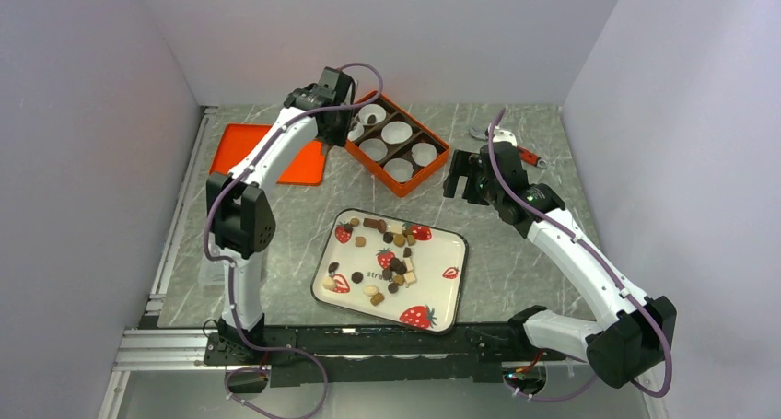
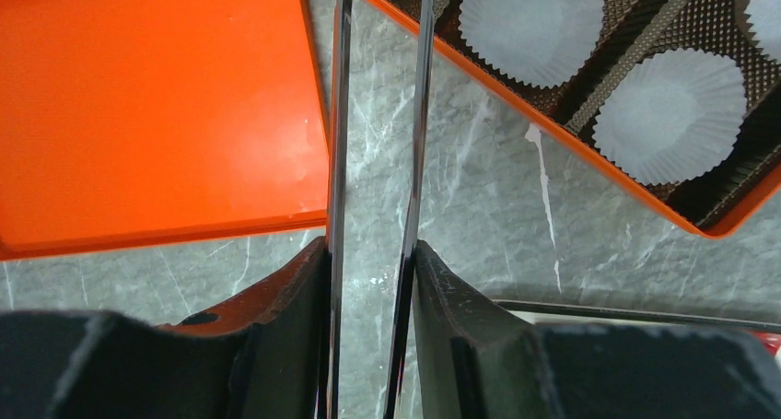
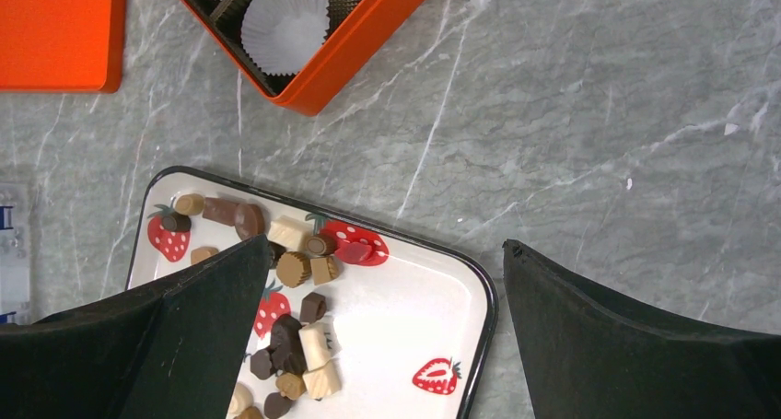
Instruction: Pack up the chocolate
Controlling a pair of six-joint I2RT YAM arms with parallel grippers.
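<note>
The chocolate (image 1: 396, 264), several dark, light brown and cream pieces, lies on the white strawberry-print tray (image 1: 442, 295) and also shows in the right wrist view (image 3: 304, 331). My left gripper (image 1: 336, 124) is at the left corner of the orange box (image 1: 410, 184), shut on thin metal tweezers (image 2: 338, 115). Their blades stand slightly apart and their tips run out of the left wrist view. My left gripper (image 2: 370, 249) hangs over the marble between lid and box. My right gripper (image 1: 463, 175) (image 3: 385, 244) is open and empty above the tray's right end (image 3: 479, 281).
The box holds white pleated paper cups (image 1: 398, 132) (image 2: 530, 23) in brown dividers; the far cup shows a small dark spot. The orange lid (image 1: 267, 152) (image 2: 157, 106) lies left of the box. A white and red tool (image 1: 516, 147) lies behind my right gripper.
</note>
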